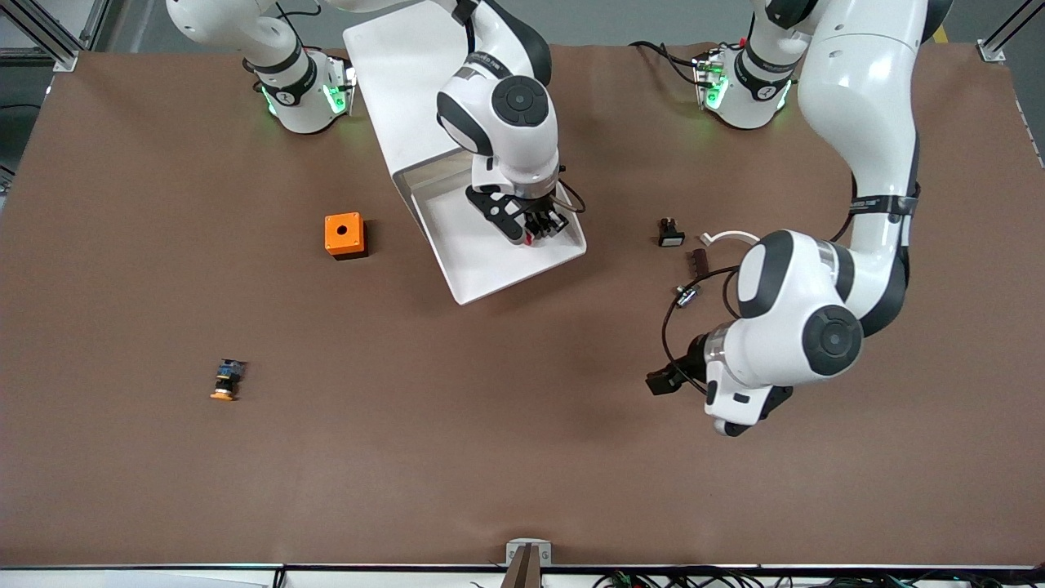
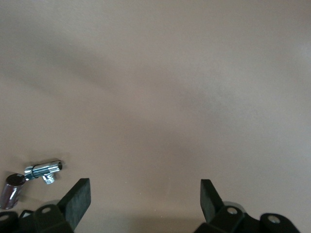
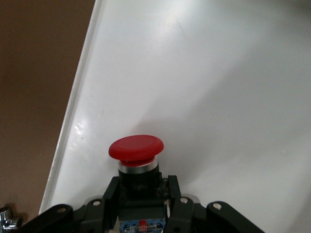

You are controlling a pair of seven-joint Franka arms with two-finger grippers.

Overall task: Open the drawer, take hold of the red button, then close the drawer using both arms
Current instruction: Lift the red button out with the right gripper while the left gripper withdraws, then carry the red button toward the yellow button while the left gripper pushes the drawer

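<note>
The white drawer (image 1: 465,269) is pulled open from its white cabinet (image 1: 392,90) in the middle of the table. My right gripper (image 1: 541,229) is inside the open drawer, shut on the button (image 3: 136,150), which has a round red cap and a black-and-blue body; its red shows between the fingers in the front view (image 1: 531,240). The drawer floor (image 3: 218,97) lies just below the button. My left gripper (image 2: 145,201) is open and empty, high over bare table toward the left arm's end; in the front view the left arm hides it.
An orange box with a hole (image 1: 344,235) stands beside the drawer toward the right arm's end. An orange-capped button (image 1: 226,379) lies nearer the front camera. A black switch (image 1: 670,233), a brown piece (image 1: 699,260), a white clip (image 1: 729,237) and a metal part (image 2: 43,170) lie near the left arm.
</note>
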